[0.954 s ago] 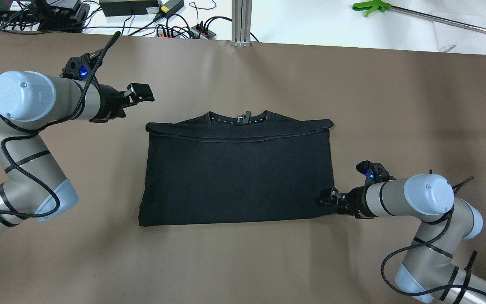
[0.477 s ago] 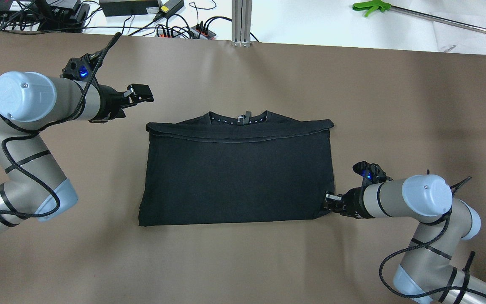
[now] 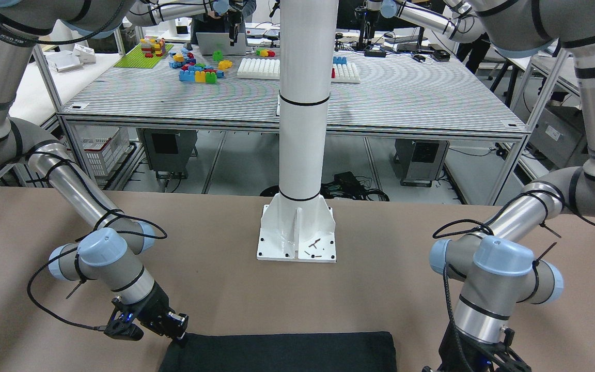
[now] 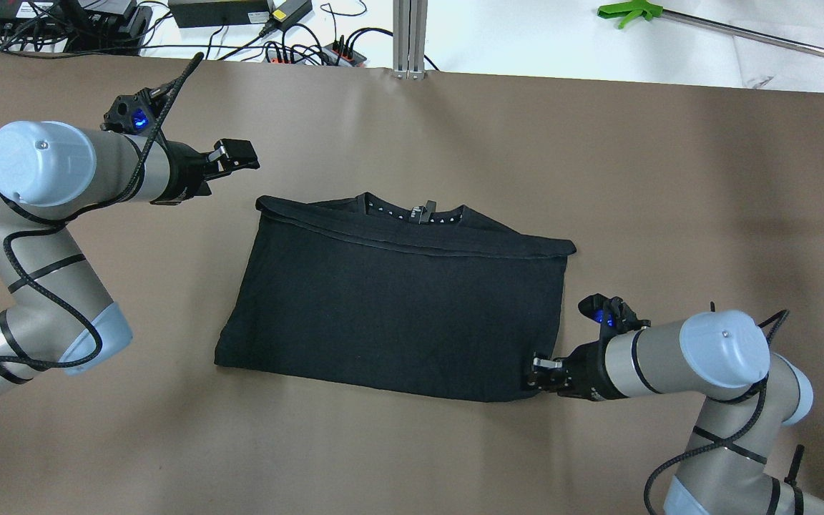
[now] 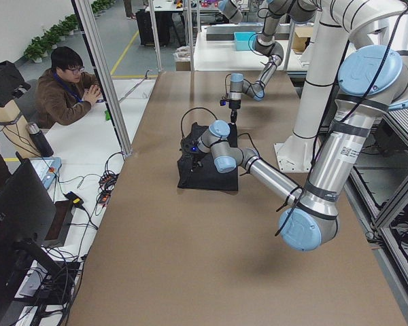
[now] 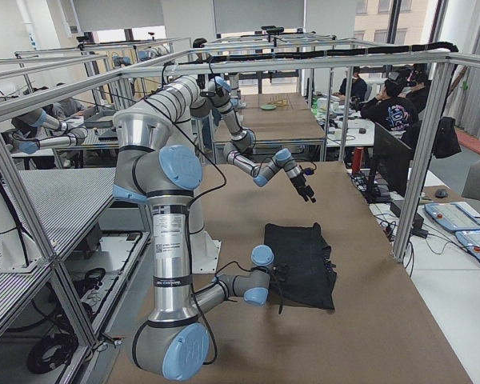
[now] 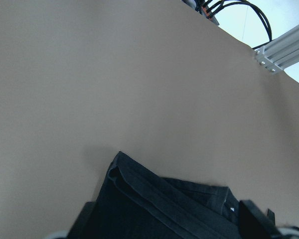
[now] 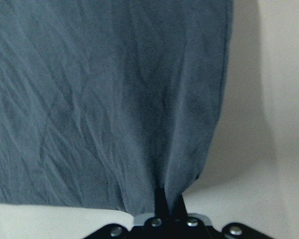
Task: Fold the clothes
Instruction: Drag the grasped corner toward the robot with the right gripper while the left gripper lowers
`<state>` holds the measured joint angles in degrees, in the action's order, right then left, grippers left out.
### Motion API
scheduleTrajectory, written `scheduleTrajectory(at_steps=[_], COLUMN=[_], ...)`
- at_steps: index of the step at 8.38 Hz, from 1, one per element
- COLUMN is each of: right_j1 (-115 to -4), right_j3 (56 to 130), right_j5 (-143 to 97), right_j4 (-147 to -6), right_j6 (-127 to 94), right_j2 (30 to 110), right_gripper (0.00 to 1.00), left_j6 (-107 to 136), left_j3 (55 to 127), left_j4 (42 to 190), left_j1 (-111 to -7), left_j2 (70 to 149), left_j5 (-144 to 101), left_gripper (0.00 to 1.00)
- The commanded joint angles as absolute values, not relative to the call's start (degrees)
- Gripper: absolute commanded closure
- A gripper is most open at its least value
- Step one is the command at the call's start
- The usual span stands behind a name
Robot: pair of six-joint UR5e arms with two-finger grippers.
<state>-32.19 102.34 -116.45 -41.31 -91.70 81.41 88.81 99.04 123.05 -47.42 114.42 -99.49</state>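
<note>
The clothes [image 4: 398,300] are one black garment folded into a rough rectangle, lying skewed in the middle of the brown table, with the collar [image 4: 415,212] at the far edge. My right gripper [image 4: 537,378] is shut on the garment's near right corner. The right wrist view shows the fabric [image 8: 114,99] pinched between the fingertips. My left gripper [image 4: 232,154] hovers open beyond the garment's far left corner [image 7: 117,172] and touches nothing. In the front-facing view the clothes [image 3: 277,354] lie at the bottom edge with the right gripper [image 3: 176,330] at their corner.
The white pole's base plate [image 3: 297,232] stands bolted to the table on the robot's side. Cables and power strips [image 4: 297,43] and an aluminium post [image 4: 410,36] line the far edge. A green-tipped tool [image 4: 630,11] lies beyond it. A person [image 5: 64,85] sits beside the table.
The right gripper has pulled the near right corner toward the robot and slightly left. The whole garment has turned and now lies skewed. The left arm has not moved.
</note>
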Motion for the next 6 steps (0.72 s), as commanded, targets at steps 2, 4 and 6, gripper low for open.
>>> scheduleTrajectory(at_steps=[2,4,6], right_j1=[-21.82,-17.24,-16.26], right_j3=[112.75,113.47,113.64], right_j5=[-117.95,-116.99,-116.98], right_j4=[-44.03,-44.3,-44.3], right_j6=[-98.96,-99.05,-99.05], right_j2=[82.0,81.57,81.3], right_gripper=[1.0,1.0,0.17], left_j6=[88.77,88.77,88.77], left_j3=[99.14,99.14,99.23], left_j4=[123.05,123.31,123.4], left_j1=[-47.37,-47.37,-47.37], left_j2=[113.56,112.85,112.85], left_j5=[-98.35,-98.09,-98.09], left_gripper=[0.0,0.0,0.0])
